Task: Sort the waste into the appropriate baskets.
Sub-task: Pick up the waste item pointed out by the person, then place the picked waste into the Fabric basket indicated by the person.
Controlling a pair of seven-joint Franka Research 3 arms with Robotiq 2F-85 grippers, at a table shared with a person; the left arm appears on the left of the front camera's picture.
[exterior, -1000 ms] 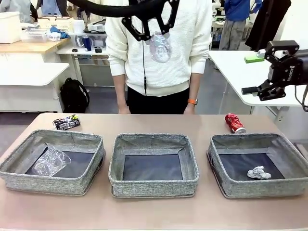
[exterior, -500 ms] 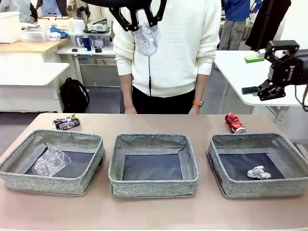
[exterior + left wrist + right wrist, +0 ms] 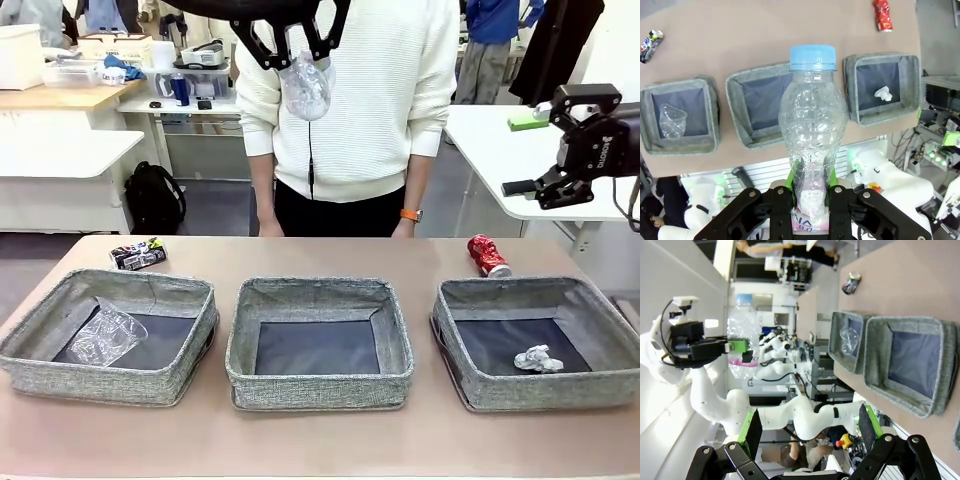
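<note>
My left jaws pinch the clear bottle (image 3: 812, 120) around its middle — light, squashy, I reckon — right jaws spread.

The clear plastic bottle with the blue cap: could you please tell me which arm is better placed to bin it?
Left. The left gripper holds the clear bottle around its middle, high above the three grey woven baskets. The right gripper hangs open and empty, off to the right.
</note>
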